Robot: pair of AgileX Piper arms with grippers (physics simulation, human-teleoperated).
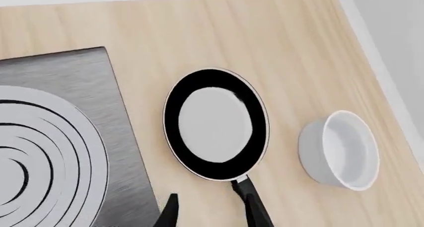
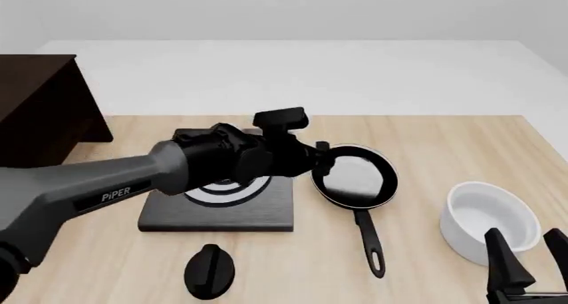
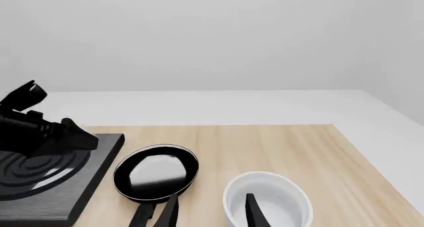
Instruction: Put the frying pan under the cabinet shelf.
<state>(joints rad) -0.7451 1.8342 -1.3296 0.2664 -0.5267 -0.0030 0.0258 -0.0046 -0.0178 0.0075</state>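
1. My left claw [image 2: 321, 159] hangs mid-frame over the stove plate [image 2: 222, 211], just left of the pan [image 2: 355, 176]; whether it's open, I cannot tell.
2. My right claw [image 2: 525, 254] gapes open, lower right, near the bowl [image 2: 488, 214].
3. Cabinet [image 2: 40, 111] sits upper left.

"PiPER" on left arm [image 2: 106, 191]

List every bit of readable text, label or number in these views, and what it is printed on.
"PiPER": white lettering on the grey forearm of the left arm, seen in the front view.
No other text: the frying pan, stove plate, white bowl and cabinet shelf carry none.
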